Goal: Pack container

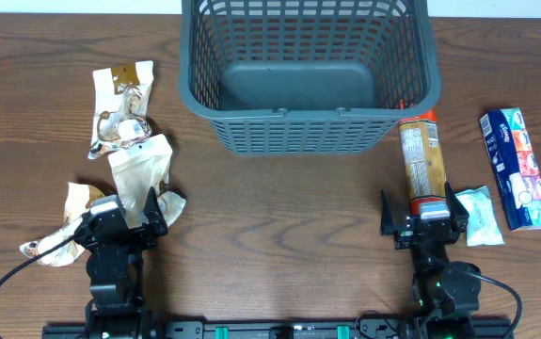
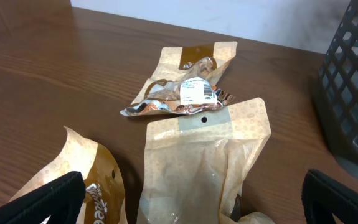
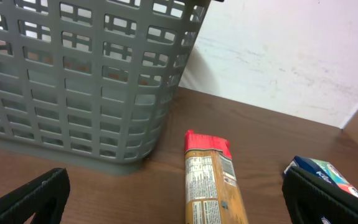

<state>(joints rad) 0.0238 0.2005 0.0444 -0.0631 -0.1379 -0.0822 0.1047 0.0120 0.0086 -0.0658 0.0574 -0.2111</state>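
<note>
The dark grey lattice container point(image 1: 308, 127) stands empty at the back centre of the table; it also shows in the right wrist view point(image 3: 79, 81) and at the edge of the left wrist view point(image 2: 353, 87). My left gripper point(image 1: 124, 215) is open over tan snack pouches point(image 2: 207, 168), with another pouch point(image 2: 188, 87) farther back. My right gripper point(image 1: 423, 215) is open, straddling the near end of an orange-brown packet with red ends point(image 3: 211, 183), which lies flat and points toward the container's right corner.
Several tan and brown snack pouches point(image 1: 124, 108) lie at the left. A small teal packet point(image 1: 482, 215) and a blue tissue pack point(image 1: 517, 169) lie right of the orange-brown packet; the tissue pack also shows in the right wrist view point(image 3: 322, 171).
</note>
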